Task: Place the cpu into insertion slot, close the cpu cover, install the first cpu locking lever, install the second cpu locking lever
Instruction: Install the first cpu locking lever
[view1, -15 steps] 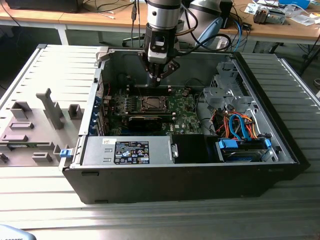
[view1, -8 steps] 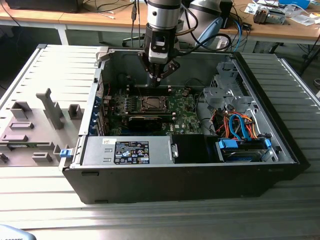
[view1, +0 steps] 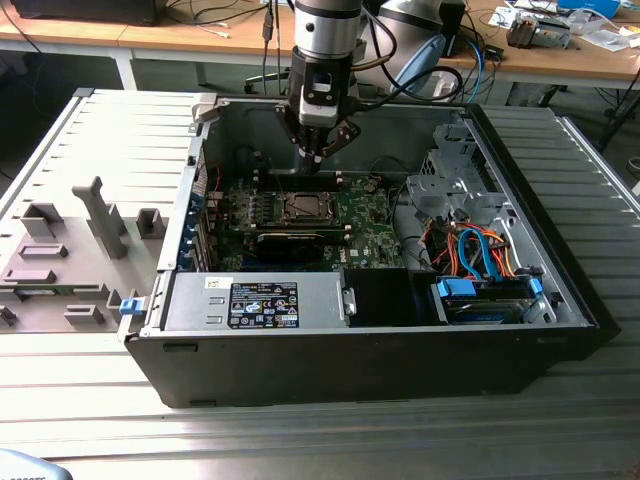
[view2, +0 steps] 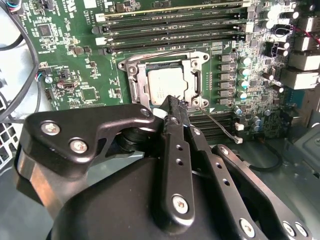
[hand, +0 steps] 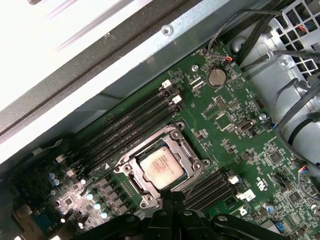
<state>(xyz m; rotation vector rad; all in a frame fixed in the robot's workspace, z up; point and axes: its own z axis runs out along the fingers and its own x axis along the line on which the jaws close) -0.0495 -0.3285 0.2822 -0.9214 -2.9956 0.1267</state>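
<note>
The cpu (view2: 167, 82) (hand: 161, 167), a silvery square chip, lies in the insertion slot (view1: 300, 207) on the green board inside the open computer case. The cpu cover (view2: 137, 82) (hand: 187, 150) lies flat around it, and the chip shows through its window. A thin wire lever (view2: 220, 125) angles away from one socket corner; whether it is latched I cannot tell. My gripper (view1: 316, 163) (view2: 176, 101) (hand: 172, 192) hangs just above the socket's edge, shut with its fingertips together and nothing between them.
Long black memory slots (view2: 175, 25) flank the socket. Drive bays with blue and orange cables (view1: 480, 260) fill the case on the exterior view's right. A power supply (view1: 260, 303) sits at the case front. A grey fixture tray (view1: 70, 250) stands outside the case on the exterior view's left.
</note>
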